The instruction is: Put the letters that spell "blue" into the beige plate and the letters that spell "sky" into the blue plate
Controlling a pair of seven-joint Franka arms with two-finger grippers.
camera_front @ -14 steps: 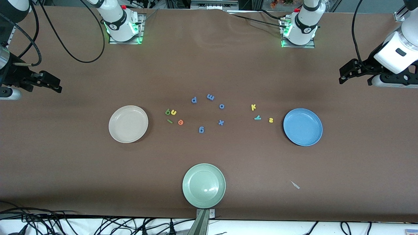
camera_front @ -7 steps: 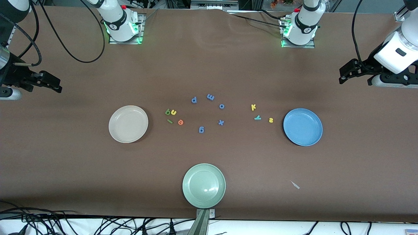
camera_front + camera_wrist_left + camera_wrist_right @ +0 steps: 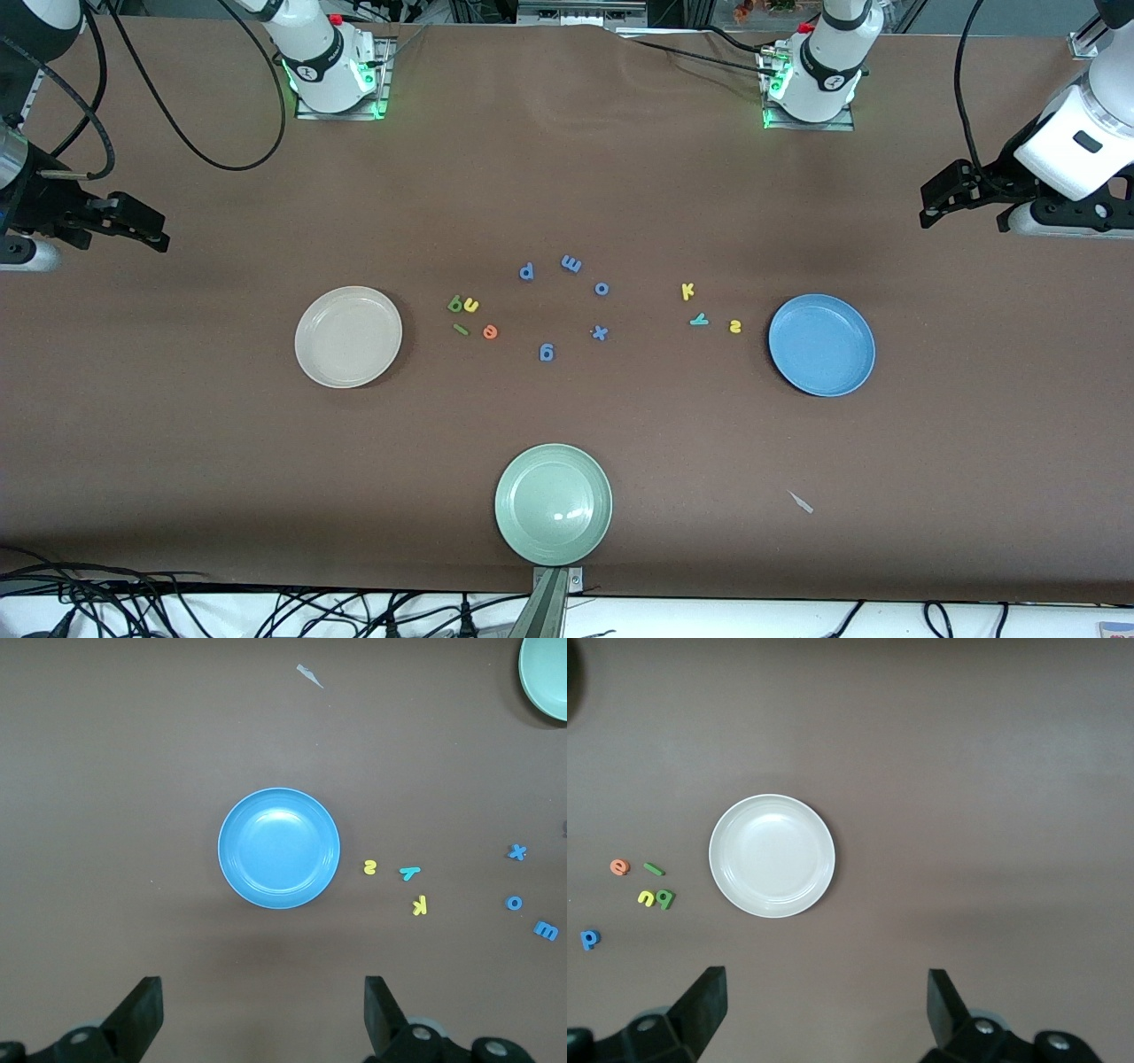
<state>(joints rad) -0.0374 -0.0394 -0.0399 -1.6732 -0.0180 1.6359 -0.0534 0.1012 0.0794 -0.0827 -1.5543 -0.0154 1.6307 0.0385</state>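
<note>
While both plates sat bare, nothing was sorted: the b, l, u, e letters [image 3: 472, 316] lay beside the beige plate [image 3: 347, 337], s, k, y [image 3: 706, 311] beside the blue plate [image 3: 821, 345], and the left pincer [image 3: 263, 1014] and right pincer [image 3: 826, 1008] hung released above the tabletop's [image 3: 567, 177] ends.

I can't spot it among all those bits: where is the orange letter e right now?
In the front view, the orange e lies on the table beside the thin green l, just nearer the camera than the yellow u, toward the beige plate.
</note>
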